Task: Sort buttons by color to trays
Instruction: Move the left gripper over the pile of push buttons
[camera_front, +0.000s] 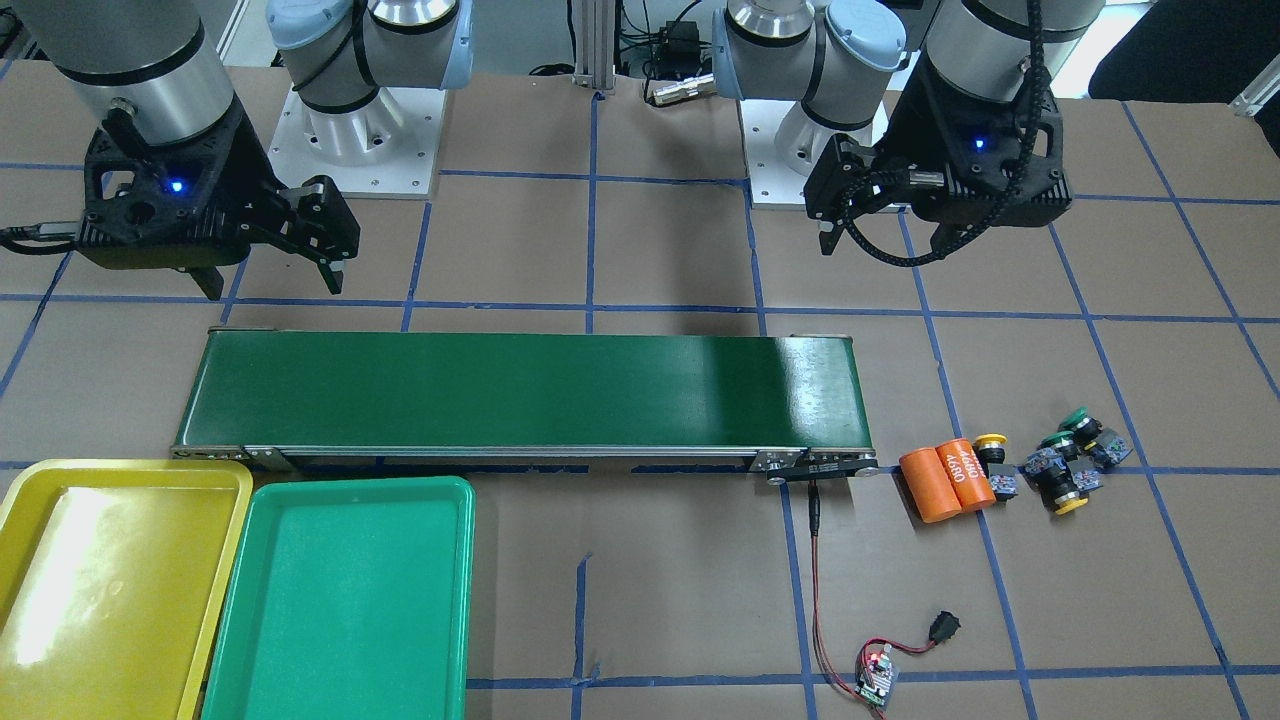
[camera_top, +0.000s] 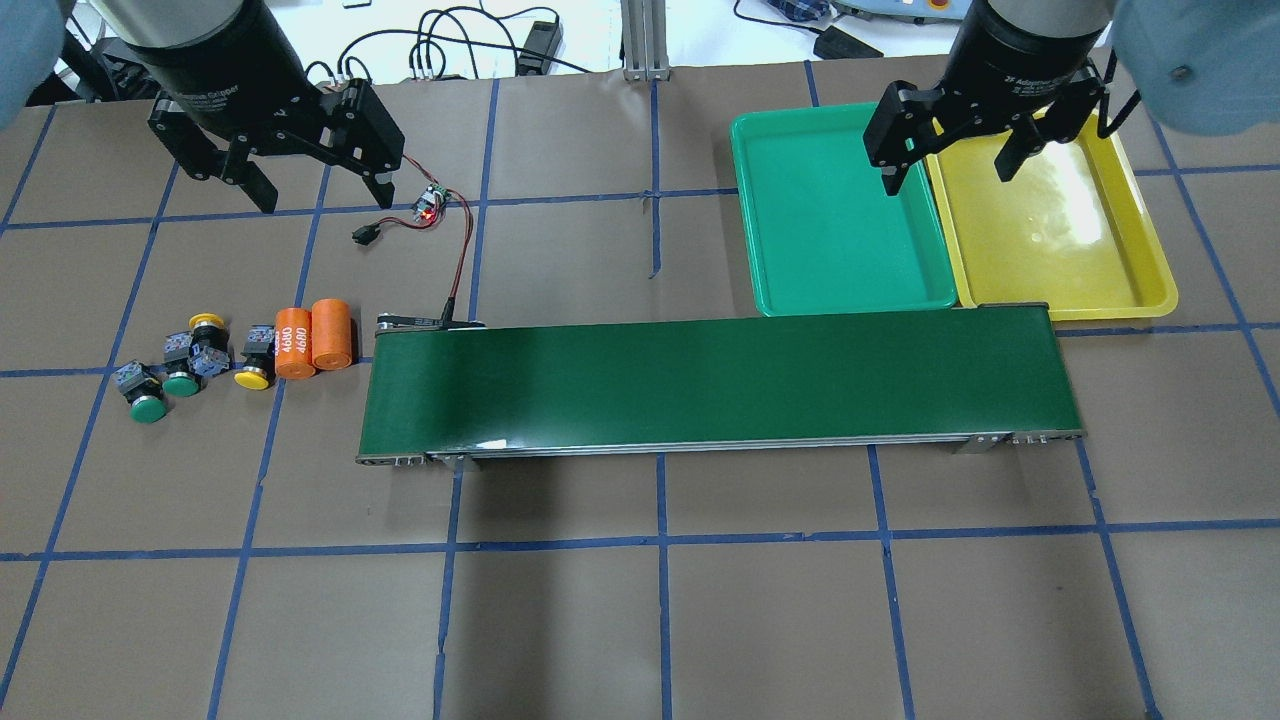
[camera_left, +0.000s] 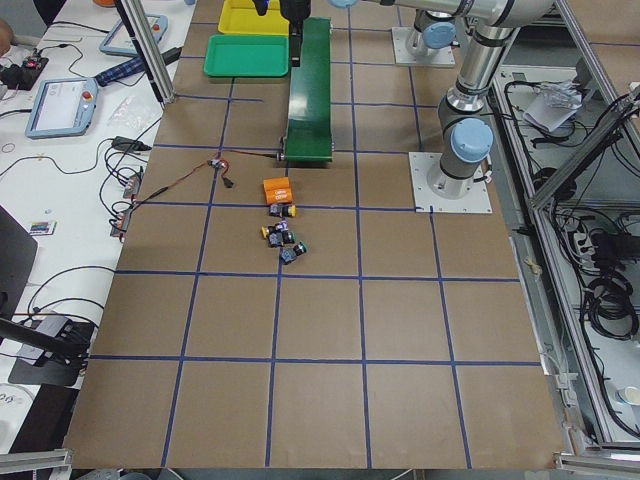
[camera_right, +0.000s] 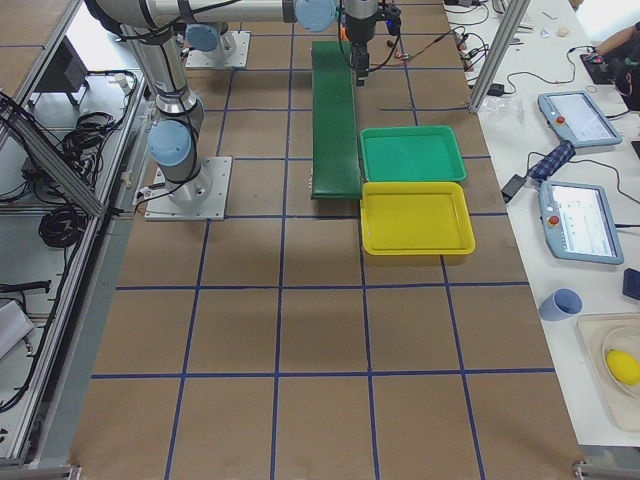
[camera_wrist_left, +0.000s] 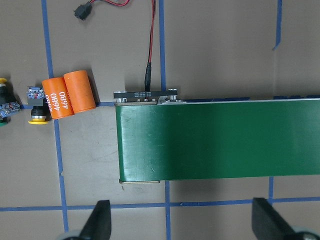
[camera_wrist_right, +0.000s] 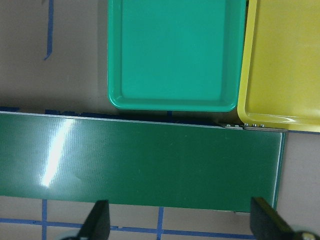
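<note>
Brown paper tabletop (camera_top: 760, 610), blue tape grid. Far left of the overhead view, four small push-button switches lie clustered on it: green-capped button (camera_top: 148, 407), second green-capped button (camera_top: 181, 384), yellow-capped button (camera_top: 207, 320), second yellow-capped button (camera_top: 253, 378) just beside two orange cylinders marked 4680 (camera_top: 330, 335). Beyond them hangs the left gripper (camera_top: 325, 195), jaws spread wide, empty. Long dark-green conveyor belt (camera_top: 700, 385) across the middle. Right side: shallow green plastic tray (camera_top: 830, 230) and glossy yellow plastic tray (camera_top: 1080, 260) side by side, well apart from the buttons. Over their shared edge, the right gripper (camera_top: 947, 178), jaws spread wide, empty.
</note>
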